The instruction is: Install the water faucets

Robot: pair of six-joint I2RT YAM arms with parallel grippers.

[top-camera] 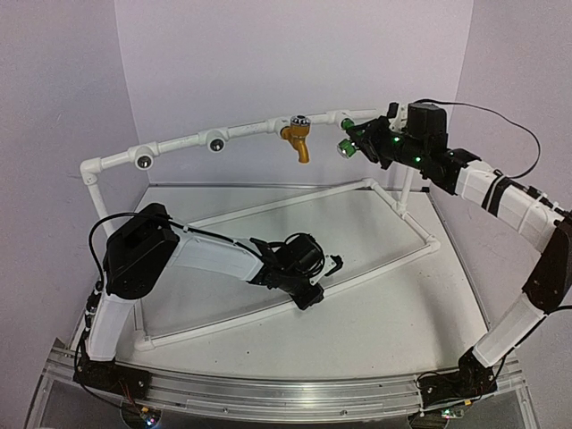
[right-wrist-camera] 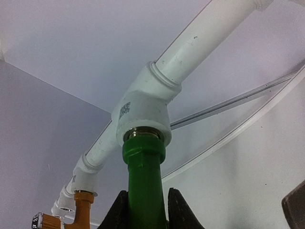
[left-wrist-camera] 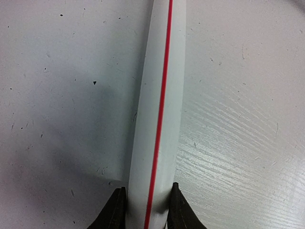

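The mustard-yellow faucet hangs from a socket on the white pipe frame's top rail, and it also shows in the right wrist view. My right gripper is shut on the green faucet, whose end sits in the white tee socket near the rail's right end. The green faucet's silver cap shows beside the fingers. My left gripper is shut on the frame's lower front pipe, which has a red stripe. The dark grey faucet is out of view.
Two empty silver-centred sockets sit on the rail's left part. The frame's base pipes lie on the white table, with a post under the right arm. Purple walls close the back and sides.
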